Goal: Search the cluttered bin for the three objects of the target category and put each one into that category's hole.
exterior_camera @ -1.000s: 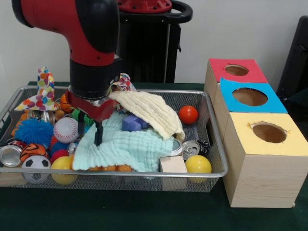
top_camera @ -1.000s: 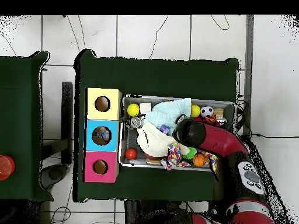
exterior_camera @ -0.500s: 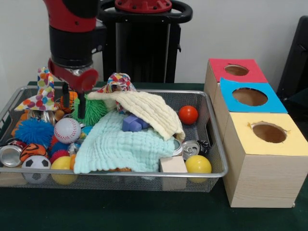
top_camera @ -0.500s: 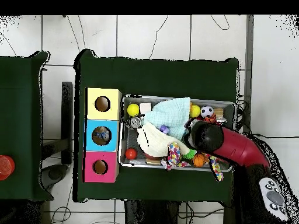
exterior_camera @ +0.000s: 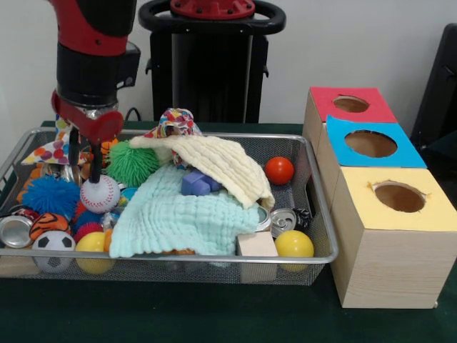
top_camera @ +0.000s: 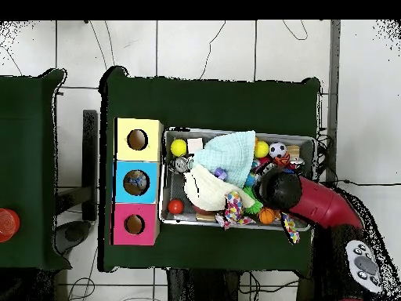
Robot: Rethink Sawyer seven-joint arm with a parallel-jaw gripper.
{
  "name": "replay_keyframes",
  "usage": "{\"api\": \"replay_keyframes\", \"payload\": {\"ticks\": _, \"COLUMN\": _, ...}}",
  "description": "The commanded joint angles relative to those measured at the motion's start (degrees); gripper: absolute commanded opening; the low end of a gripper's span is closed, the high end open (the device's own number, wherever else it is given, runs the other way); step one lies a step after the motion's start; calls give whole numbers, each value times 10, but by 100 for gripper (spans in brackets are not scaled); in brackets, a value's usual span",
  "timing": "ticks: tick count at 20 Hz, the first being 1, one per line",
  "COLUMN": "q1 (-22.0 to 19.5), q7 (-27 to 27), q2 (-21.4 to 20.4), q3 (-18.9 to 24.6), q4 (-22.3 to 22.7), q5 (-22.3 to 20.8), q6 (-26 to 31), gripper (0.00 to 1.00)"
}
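Observation:
My gripper [exterior_camera: 84, 170] hangs open over the left part of the wire bin [exterior_camera: 214, 259], with nothing between its fingers. Its tips are just above a white baseball [exterior_camera: 98, 194], beside a green spiky ball [exterior_camera: 133, 163]. Other balls in the bin: a red one [exterior_camera: 279, 170], a yellow one [exterior_camera: 294, 244], a soccer ball [exterior_camera: 53, 243] and a blue spiky one [exterior_camera: 50, 195]. In the overhead view the arm's head [top_camera: 278, 188] hides the gripper. Three boxes with holes stand beside the bin: red [exterior_camera: 351, 104], blue [exterior_camera: 370, 143] and yellow [exterior_camera: 399, 196].
A mint cloth [exterior_camera: 178, 218] and a cream cloth [exterior_camera: 221, 164] cover the bin's middle, with a purple block [exterior_camera: 198, 182] between them. A wooden block [exterior_camera: 257, 244], two cans [exterior_camera: 283, 220] [exterior_camera: 14, 230] and a spotted cloth [exterior_camera: 61, 143] also lie in the bin.
The gripper rose off the mint cloth and moved left in the front view. It has now dropped a little, to just above the baseball, still holding nothing.

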Motion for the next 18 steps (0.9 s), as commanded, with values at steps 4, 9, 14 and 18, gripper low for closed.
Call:
{"api": "replay_keyframes", "payload": {"ticks": 4, "q1": 35, "q7": 117, "q2": 108, "q3": -9, "q4": -34, "q5": 31, "q6": -83, "gripper": 100}}
{"api": "replay_keyframes", "payload": {"ticks": 9, "q1": 45, "q7": 119, "q2": 117, "q3": -6, "q4": -29, "q5": 60, "q6": -96, "gripper": 100}}
{"api": "replay_keyframes", "payload": {"ticks": 14, "q1": 43, "q7": 107, "q2": 128, "q3": 0, "q4": -37, "q5": 73, "q6": -101, "gripper": 100}}
{"api": "replay_keyframes", "payload": {"ticks": 18, "q1": 36, "q7": 97, "q2": 132, "q3": 7, "q4": -36, "q5": 76, "q6": -109, "gripper": 100}}
